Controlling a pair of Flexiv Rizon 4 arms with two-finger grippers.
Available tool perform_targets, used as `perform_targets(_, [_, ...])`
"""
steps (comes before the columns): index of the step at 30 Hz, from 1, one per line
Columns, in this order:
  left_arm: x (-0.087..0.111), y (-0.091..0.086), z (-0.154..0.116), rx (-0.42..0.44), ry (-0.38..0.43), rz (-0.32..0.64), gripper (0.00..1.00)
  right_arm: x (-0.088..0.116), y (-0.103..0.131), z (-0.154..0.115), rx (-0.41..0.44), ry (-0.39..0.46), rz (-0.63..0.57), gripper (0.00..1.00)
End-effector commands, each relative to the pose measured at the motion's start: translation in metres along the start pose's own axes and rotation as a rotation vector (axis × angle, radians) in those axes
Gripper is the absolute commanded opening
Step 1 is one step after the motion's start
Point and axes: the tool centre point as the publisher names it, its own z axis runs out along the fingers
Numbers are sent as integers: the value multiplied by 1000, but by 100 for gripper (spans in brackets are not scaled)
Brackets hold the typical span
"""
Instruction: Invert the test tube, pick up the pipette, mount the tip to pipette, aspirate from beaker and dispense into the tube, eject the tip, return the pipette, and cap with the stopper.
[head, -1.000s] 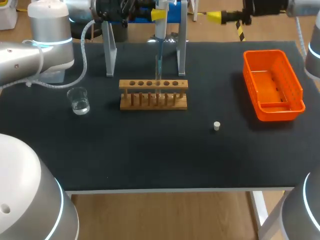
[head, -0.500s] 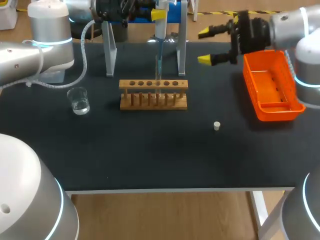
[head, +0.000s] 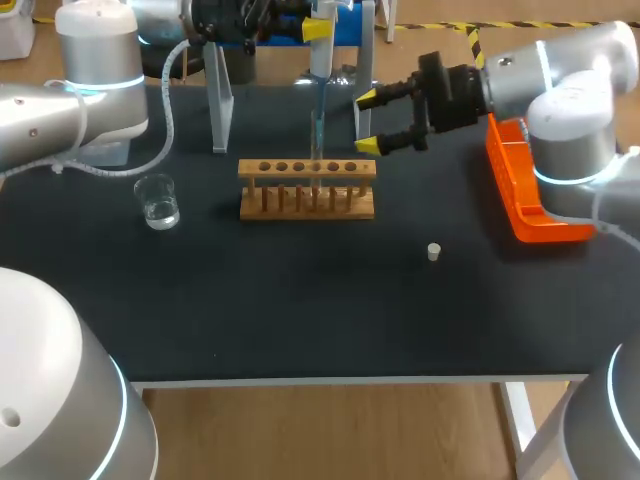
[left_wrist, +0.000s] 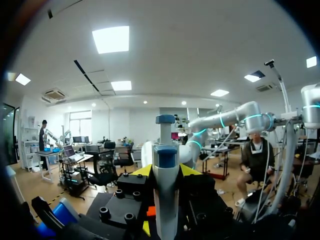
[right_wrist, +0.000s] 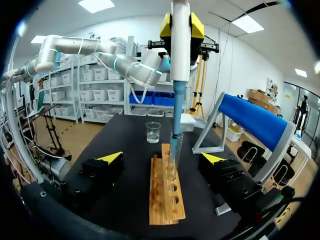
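Observation:
My left gripper (head: 318, 27) (left_wrist: 165, 171) is shut on the white pipette (head: 320, 55) (left_wrist: 165, 195) (right_wrist: 180, 50), held upright above the wooden rack (head: 307, 188) (right_wrist: 165, 200). The pipette's blue tip (head: 317, 125) (right_wrist: 176, 112) reaches down into the clear test tube (right_wrist: 173, 157) standing in the rack. Just right of the rack, my right gripper (head: 367, 121) (right_wrist: 161, 157) is open and faces the rack and tube. A glass beaker (head: 158, 201) (right_wrist: 153, 132) with liquid stands left of the rack. The small white stopper (head: 433, 251) lies on the mat at front right.
An orange basket (head: 560, 135) sits at the right, partly behind my right arm. The pipette stand, with grey legs (head: 218, 100) and a blue bar (right_wrist: 252, 125), rises behind the rack. Black mat (head: 300, 300) lies open in front.
My right arm has swung in from the far right toward the rack, its gripper staying open. The left arm, pipette and tube have not moved.

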Motion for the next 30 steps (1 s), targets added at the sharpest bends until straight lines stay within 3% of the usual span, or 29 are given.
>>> perform_targets(1, [-1, -1, -1, -1, 5, -1, 0, -3, -5, 29, 0, -2, 3, 100])
perform_targets(11, [-1, -1, -1, -1, 5, -1, 0, -5, -6, 64, 61, -3, 2, 100])
perform_targets(30, [-1, -1, -1, -1, 5, -1, 0, -14, -23, 88, 115, -85, 4, 100])
